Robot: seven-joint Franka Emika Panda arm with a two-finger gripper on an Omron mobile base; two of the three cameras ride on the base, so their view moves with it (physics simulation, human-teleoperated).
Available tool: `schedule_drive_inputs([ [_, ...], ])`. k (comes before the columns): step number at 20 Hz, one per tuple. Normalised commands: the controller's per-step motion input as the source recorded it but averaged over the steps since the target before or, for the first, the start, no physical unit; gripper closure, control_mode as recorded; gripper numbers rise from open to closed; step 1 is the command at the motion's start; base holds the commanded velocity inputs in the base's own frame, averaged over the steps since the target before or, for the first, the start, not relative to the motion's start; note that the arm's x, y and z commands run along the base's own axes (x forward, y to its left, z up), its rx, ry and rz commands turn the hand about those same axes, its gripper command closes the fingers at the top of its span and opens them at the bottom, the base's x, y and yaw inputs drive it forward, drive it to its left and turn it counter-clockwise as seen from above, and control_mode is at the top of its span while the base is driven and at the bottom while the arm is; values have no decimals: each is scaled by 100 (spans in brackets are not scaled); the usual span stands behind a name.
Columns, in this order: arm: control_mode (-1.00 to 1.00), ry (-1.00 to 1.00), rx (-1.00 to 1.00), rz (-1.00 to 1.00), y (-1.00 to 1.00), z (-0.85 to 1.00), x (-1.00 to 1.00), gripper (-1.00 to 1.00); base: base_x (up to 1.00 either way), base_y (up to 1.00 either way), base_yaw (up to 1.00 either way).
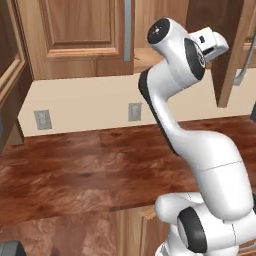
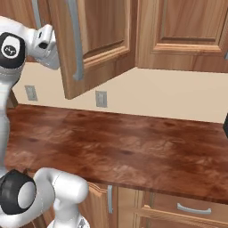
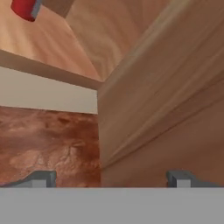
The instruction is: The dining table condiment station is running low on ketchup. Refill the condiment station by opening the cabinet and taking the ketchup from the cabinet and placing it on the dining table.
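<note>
Reddish-brown counter runs below the cabinet, whose door hangs swung open. Raised beside that door, the hand has its fingertips set wide apart — holding nothing. A red object — possibly the ketchup — sits inside the cabinet.

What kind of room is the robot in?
Most likely a kitchen: medium-brown wooden wall cabinets with raised-panel doors, one door swung open, hang above a glossy reddish-brown wooden countertop, with grey-handled drawers underneath.
</note>
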Motion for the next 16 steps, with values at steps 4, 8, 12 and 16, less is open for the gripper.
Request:
schedule_drive_inputs([
  [4,-100,4,11,-6,-100,0,-63,-100,0,0,0],
  [8,-100,6,15,-5,-100,0,-53,-100,0,0,0],
  [12,-100,2,14,-1,-100,0,-26,-100,0,0,0],
  [16,-100,0,9,0,-99,0,0,-100,0,0,0],
])
